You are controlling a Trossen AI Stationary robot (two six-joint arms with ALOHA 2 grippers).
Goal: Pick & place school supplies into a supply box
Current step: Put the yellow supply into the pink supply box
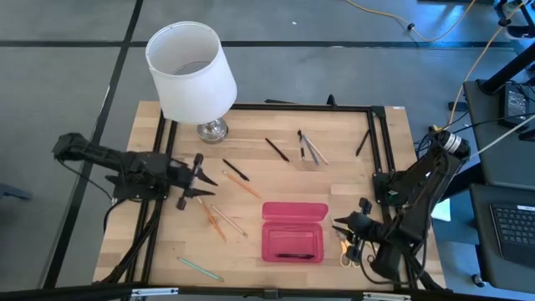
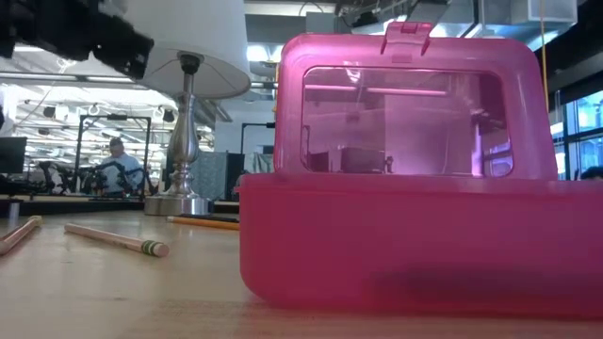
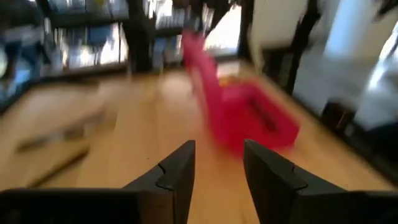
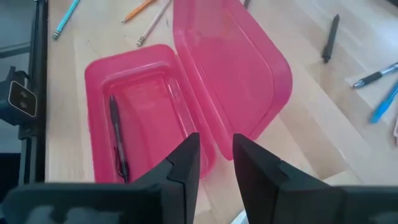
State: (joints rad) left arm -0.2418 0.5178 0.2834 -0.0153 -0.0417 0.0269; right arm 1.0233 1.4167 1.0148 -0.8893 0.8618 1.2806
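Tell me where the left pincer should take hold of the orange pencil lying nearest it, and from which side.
Probably at mid-shaft, from straight above. The orange pencil lies flat on the table, slanting, beside a wood pencil, so the fingers should close across its thin shaft. The left pincer is open, close by and empty. The supply box stands open beyond it.

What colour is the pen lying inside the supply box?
Black pen, clearest in the right wrist view.
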